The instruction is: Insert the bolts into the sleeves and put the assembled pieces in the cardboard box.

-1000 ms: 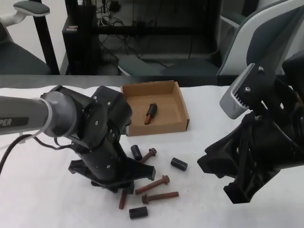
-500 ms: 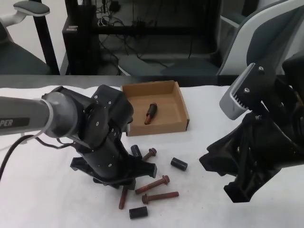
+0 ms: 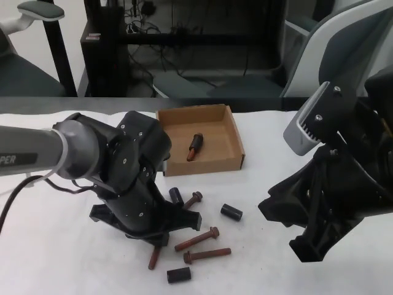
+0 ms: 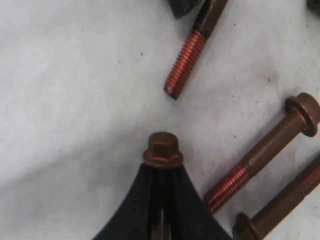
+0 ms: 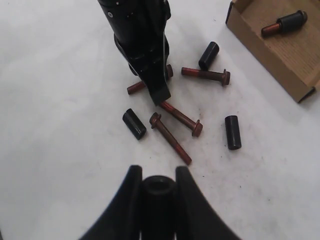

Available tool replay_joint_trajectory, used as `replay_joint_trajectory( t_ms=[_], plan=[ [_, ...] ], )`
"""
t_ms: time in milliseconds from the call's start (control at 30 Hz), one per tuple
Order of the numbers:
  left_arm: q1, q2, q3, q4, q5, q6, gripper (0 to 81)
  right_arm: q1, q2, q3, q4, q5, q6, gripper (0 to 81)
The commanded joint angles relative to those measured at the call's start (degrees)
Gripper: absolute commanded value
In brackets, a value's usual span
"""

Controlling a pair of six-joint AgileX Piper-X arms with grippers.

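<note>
In the left wrist view my left gripper point(image 4: 162, 167) is shut on a copper bolt point(image 4: 162, 149), whose hex head sticks out past the fingertips just above the white cloth. From the high view the left arm point(image 3: 129, 184) hangs over the loose parts, with that bolt point(image 3: 153, 259) poking out beneath it. My right gripper point(image 5: 158, 173) is shut on a black sleeve point(image 5: 159, 192), held well above the table at the right. Three more bolts point(image 3: 196, 238) and three sleeves point(image 3: 231, 212) lie scattered. The cardboard box point(image 3: 233, 132) holds one assembled piece point(image 3: 194, 146).
The box stands at the back middle of the white cloth point(image 3: 55, 258). The right arm point(image 3: 334, 196) takes up the front right. Loose bolts point(image 4: 260, 157) lie close beside the left gripper. Chairs and dark furniture stand beyond the bench's far edge.
The left arm shifted slightly, and the bolt beneath it moved a little to the left and turned. The right arm kept still.
</note>
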State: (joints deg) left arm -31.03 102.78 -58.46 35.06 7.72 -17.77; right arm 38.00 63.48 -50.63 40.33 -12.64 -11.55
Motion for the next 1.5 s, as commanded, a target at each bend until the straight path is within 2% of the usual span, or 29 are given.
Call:
replay_joint_trajectory(
  t_ms=[0, 267, 500, 733, 900, 1100, 1200, 1467],
  plan=[
    [-0.17, 0.08, 0.22, -0.18, 0.25, -0.2, 1.7, -0.3, -0.78, -0.23, -0.25, -0.09, -0.47, 0.6],
    [0.2, -5.67, 0.37, 0.31, 0.9, 0.27, 1.7, -0.3, -0.78, -0.23, -0.25, -0.1, 0.18, 0.6],
    [0.43, -20.28, 5.93, -2.96, 1.79, 0.27, 1.7, -0.3, -2.92, -0.23, -0.25, -0.1, 6.08, 0.6],
    [0.43, -36.34, 17.52, -15.27, 9.55, -2.96, 1.7, -0.3, -4.95, -0.23, -0.93, -3.37, 9.1, 0.6],
    [0.43, -43.22, 23.0, -24.48, 13.4, -4.5, 1.7, -0.18, -4.95, 0.26, -7.0, -5.24, 11.55, 0.6],
    [0.99, -45.97, 23.71, -35.06, 15.94, -5.65, 1.7, -0.18, -4.95, 3.96, -19.88, -7.91, 17.45, 0.6],
    [3.35, -45.94, 23.71, -38.67, 16.97, -8.62, 1.7, 0.49, -4.95, 6.15, -25.86, -8.42, 19.55, 0.6],
    [14.02, -45.94, 23.71, -41.42, 28.09, -9.23, 1.7, 3.32, -4.95, 13.27, -38.58, -8.24, 25.67, 0.6]
  ],
)
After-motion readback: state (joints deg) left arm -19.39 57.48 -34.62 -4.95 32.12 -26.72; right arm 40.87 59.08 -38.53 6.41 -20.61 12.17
